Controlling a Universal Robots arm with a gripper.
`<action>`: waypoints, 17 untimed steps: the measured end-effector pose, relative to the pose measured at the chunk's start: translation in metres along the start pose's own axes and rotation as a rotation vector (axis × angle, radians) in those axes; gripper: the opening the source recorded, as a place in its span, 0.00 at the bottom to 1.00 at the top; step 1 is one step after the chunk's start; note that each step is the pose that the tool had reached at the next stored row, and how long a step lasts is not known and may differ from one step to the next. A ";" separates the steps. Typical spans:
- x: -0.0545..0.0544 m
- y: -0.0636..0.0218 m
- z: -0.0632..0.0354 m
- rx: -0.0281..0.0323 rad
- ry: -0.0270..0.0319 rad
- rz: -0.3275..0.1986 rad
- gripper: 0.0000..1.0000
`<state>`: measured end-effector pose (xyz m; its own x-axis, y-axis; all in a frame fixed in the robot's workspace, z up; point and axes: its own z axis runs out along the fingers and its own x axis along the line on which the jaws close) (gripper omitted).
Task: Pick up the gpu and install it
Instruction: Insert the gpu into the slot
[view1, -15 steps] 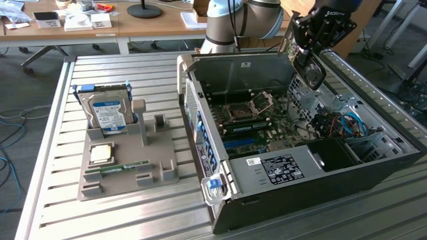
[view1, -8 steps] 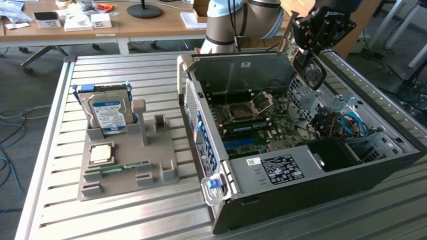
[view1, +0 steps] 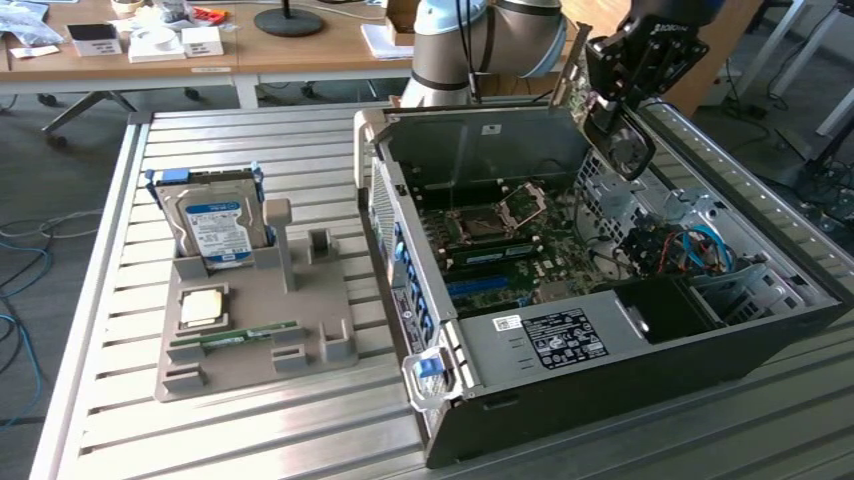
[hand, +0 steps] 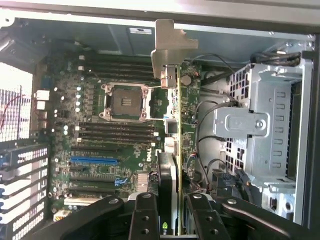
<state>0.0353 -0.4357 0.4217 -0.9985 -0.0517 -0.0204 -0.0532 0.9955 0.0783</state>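
My gripper (view1: 617, 98) hangs over the back right of the open computer case (view1: 601, 330), shut on the gpu (view1: 630, 150). The card hangs below the fingers, above the motherboard (view1: 514, 245) and clear of it. In the wrist view the gpu (hand: 178, 140) appears edge-on between the two black fingers (hand: 145, 217) of the gripper (hand: 172, 222). Its green board edge, black cooler and silver end bracket (hand: 170, 47) point away from me. Below it lie the CPU socket (hand: 125, 102) and a blue slot (hand: 95, 160).
A grey holder tray (view1: 254, 350) on the exterior view's left carries a blue-labelled hard drive (view1: 216, 230), a CPU (view1: 200, 305) and a RAM stick (view1: 247, 335). A metal drive cage (hand: 265, 125) and loose cables (view1: 681, 250) stand beside the card. The case sits on a slatted metal table (view1: 200, 430).
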 end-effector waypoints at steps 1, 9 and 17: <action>0.000 0.0000 0.0000 -0.0001 0.0010 -0.013 0.27; 0.000 0.0002 0.0002 0.0002 0.0083 -0.105 0.27; 0.000 0.0004 0.0003 0.0007 0.0146 -0.183 0.27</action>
<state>0.0351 -0.4352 0.4215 -0.9722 -0.2332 -0.0198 -0.2341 0.9694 0.0739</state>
